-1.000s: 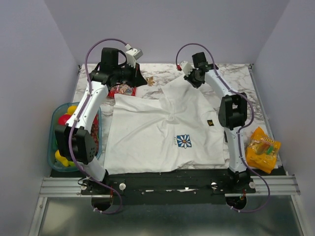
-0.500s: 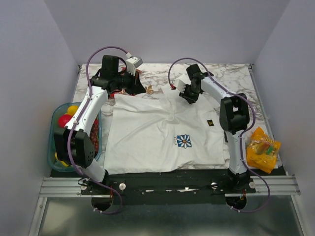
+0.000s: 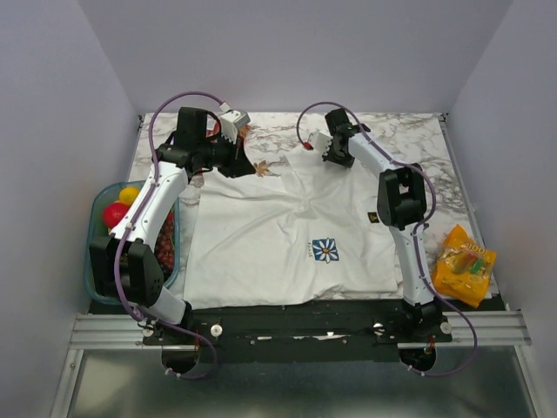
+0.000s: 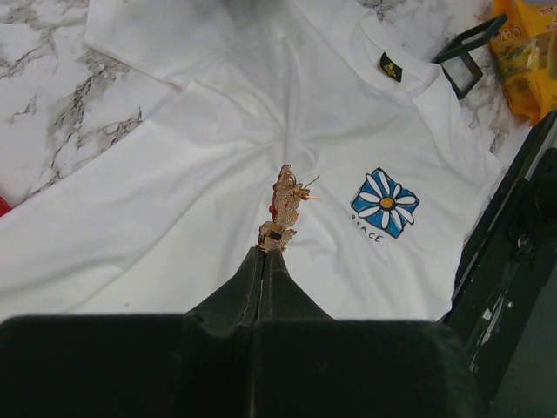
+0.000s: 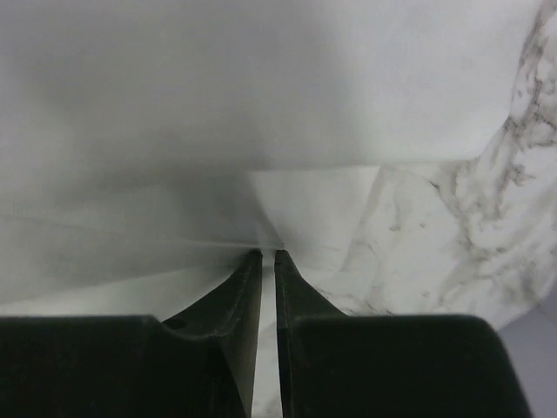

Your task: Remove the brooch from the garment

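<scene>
The garment (image 3: 261, 235) is a white T-shirt lying flat, with a blue daisy print (image 3: 325, 251) and a small dark patch (image 3: 372, 218). My left gripper (image 3: 251, 164) is shut on the brooch (image 3: 262, 169), a tiny orange-red and gold pin, above the shirt's far left edge. In the left wrist view the brooch (image 4: 283, 209) sticks up from the closed gripper (image 4: 268, 250), clear of the cloth (image 4: 174, 218). My right gripper (image 3: 320, 150) is at the shirt's far edge, and its gripper (image 5: 268, 252) pinches a fold of white fabric (image 5: 218, 131).
A teal bin (image 3: 94, 261) with red and yellow balls stands at the left. An orange snack packet (image 3: 466, 264) lies at the right near edge. A red object (image 3: 211, 131) sits behind the left arm. The marble tabletop (image 3: 418, 139) shows beyond the shirt.
My left gripper has moved nearer with the brooch, over the shirt's far edge. My right gripper dipped toward the shirt, and the lifted cloth lies lower.
</scene>
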Controlling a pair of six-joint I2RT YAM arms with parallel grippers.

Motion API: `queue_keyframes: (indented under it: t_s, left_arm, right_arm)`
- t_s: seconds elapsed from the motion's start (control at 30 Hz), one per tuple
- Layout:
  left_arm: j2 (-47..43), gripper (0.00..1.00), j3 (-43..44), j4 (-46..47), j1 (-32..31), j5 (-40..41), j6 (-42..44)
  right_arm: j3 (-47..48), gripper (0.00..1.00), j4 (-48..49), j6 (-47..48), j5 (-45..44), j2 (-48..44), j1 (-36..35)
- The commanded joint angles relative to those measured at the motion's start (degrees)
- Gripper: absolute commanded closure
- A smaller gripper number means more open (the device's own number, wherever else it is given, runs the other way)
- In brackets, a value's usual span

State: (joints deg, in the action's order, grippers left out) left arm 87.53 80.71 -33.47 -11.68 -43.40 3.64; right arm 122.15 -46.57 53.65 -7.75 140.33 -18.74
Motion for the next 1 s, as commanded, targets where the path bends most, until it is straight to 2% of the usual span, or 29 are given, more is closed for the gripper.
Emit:
queue_keyframes:
  t_s: [0.0, 0.1, 0.2, 0.23, 0.33, 0.37, 0.43, 0.57, 0.77, 0.87, 0.97]
  left_arm:
    - [-1.8, 1.0, -0.3, 0.8, 0.3, -2.3, 0.5]
    - [-1.7, 1.0, 0.1, 1.3, 0.3, -4.3, 0.4]
    - [-1.6, 1.0, 0.4, 1.6, 0.3, -9.1, 1.5]
    - [-1.6, 1.0, 0.2, 2.1, 0.3, -10.2, 1.9]
    - [-1.6, 1.0, -0.3, 4.8, 0.3, -15.6, 2.9]
    - [-1.5, 1.0, -0.2, 5.6, 0.3, -16.7, 3.0]
    - [-1.0, 1.0, 0.8, 7.3, 0.3, -19.7, 2.4]
    - [-0.3, 1.0, 2.1, 9.3, 0.3, -20.6, 0.0]
    - [0.3, 1.0, 3.1, 11.9, 0.3, -25.2, -3.4]
    - [0.2, 1.0, 0.6, 21.1, 0.3, -26.0, -14.0]
    - [0.2, 1.0, -0.3, 25.1, 0.3, -25.4, -16.6]
  right_arm:
    - [1.3, 0.8, 1.7, -0.3, -5.2, 0.3, 0.9]
    - [1.3, 0.8, 3.0, -4.1, 0.3, -3.6, 0.6]
    - [-0.7, 0.73, 4.8, -8.8, 11.3, -11.5, 0.9]
    - [-4.3, 0.69, 5.4, -11.2, 21.6, -16.5, 1.2]
    - [-14.0, 0.59, 11.1, -15.9, 39.7, -24.6, 1.4]
    - [-15.6, 0.56, 13.1, -17.2, 43.1, -28.7, 1.3]
    - [-16.3, 0.52, 13.0, -20.2, 51.5, -30.5, 1.1]
    - [-11.2, 0.5, 6.4, -21.9, 60.1, -29.9, 0.8]
    - [-10.7, 0.5, -0.4, -17.2, 63.5, -28.4, -0.6]
    - [-10.1, 0.51, -3.3, -15.5, 65.4, -28.3, -1.1]
    - [-9.3, 0.5, -5.0, -14.2, 67.1, -28.6, -1.7]
